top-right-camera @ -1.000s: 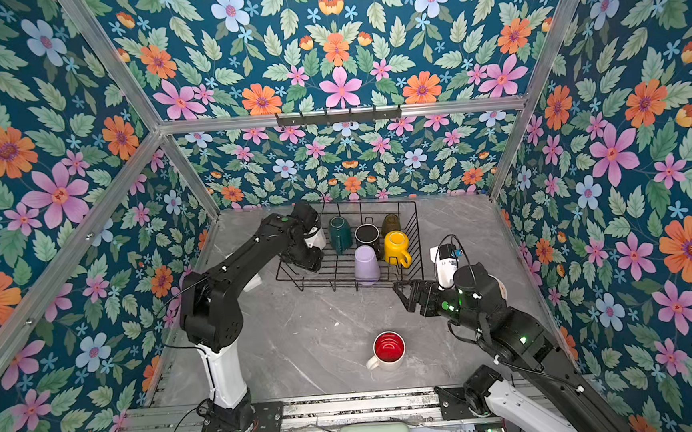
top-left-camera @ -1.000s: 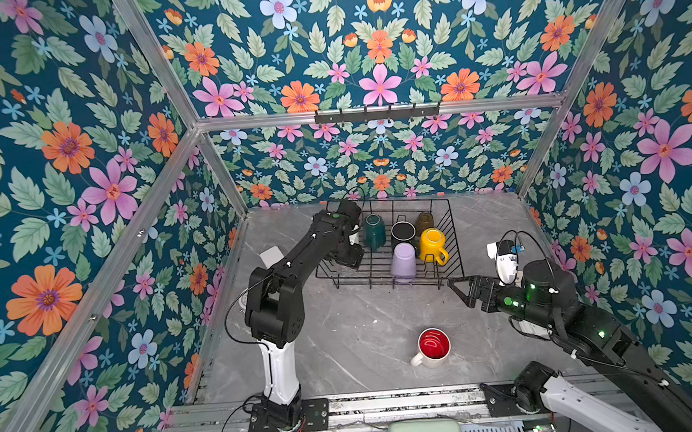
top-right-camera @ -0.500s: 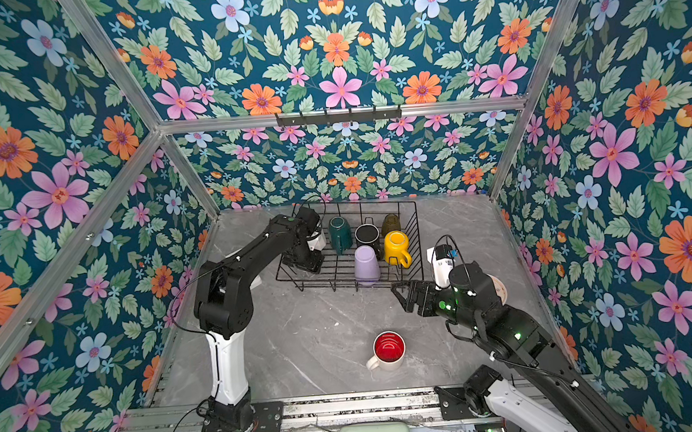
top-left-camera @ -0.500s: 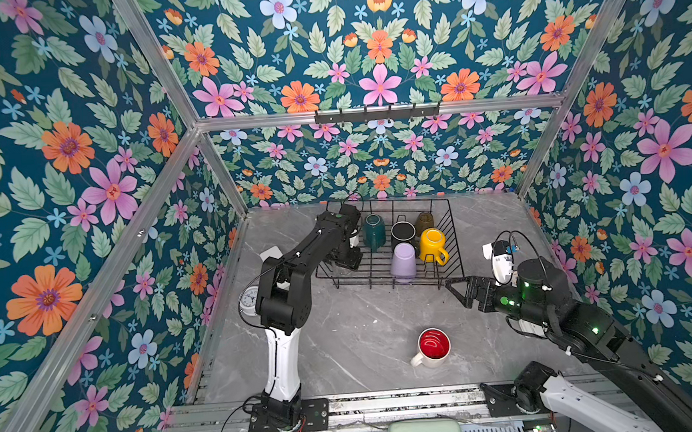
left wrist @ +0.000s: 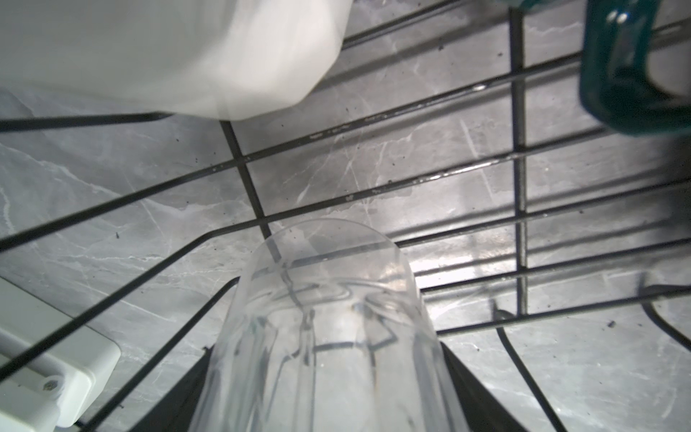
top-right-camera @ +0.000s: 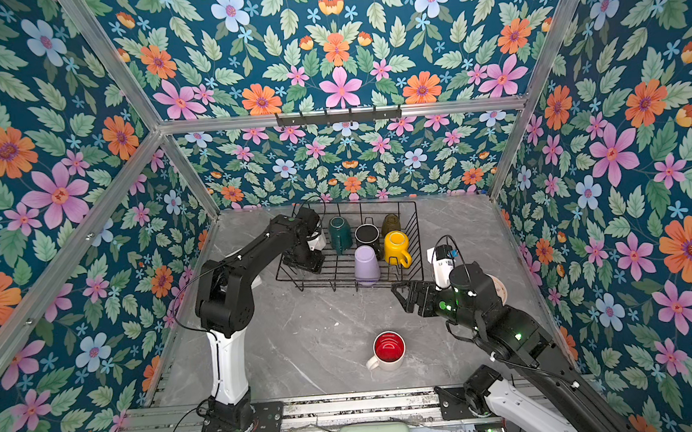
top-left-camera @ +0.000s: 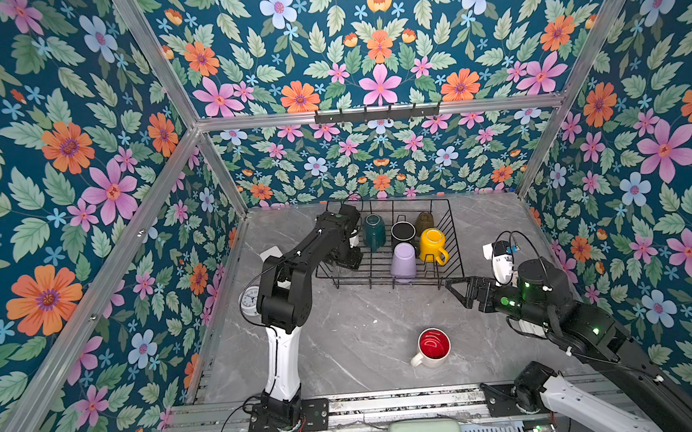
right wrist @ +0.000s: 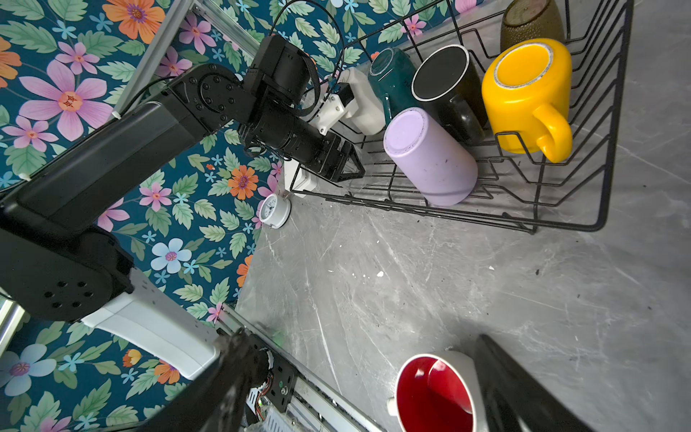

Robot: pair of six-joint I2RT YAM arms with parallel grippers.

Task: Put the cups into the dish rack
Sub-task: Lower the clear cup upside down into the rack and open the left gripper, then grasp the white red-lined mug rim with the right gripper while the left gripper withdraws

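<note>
At the left of the top left view a small white alarm clock point(top-left-camera: 251, 301) stands on the grey table point(top-left-camera: 344, 329) by the wall, and a flat white box point(top-left-camera: 271, 254) peeks out from behind the left arm, just beside the left end of the dish rack point(top-left-camera: 377, 265). The left end effector point(top-left-camera: 348, 259) reaches down into that left end. In the left wrist view its dark fingers point(left wrist: 471, 377) stand on either side of the clear glass point(left wrist: 325, 336), close against it. Whether they squeeze it or only flank it cannot be told. The glass sits over the rack's floor wires. Next to it is the cream mug point(right wrist: 361, 104), partly hidden by the arm. To its right the dark green mug point(top-left-camera: 374, 231) leans with its base showing, and the black mug point(top-left-camera: 403, 232) sits bottom up. In front of the black mug the lilac tumbler point(top-left-camera: 402, 261) tilts bottom up at the rack's near edge. The amber tumbler point(top-left-camera: 424, 220) stands in the far right corner, with the yellow mug point(top-left-camera: 431, 242) bottom up in front of it, handle toward the near side. In the lower middle of the frame the white red-inside mug point(top-left-camera: 433, 346) stands upright on the table, well apart from the rack. At the right, the right end effector point(top-left-camera: 457, 292) hangs with its fingers spread wide and nothing between them, near the rack's near right corner.
</note>
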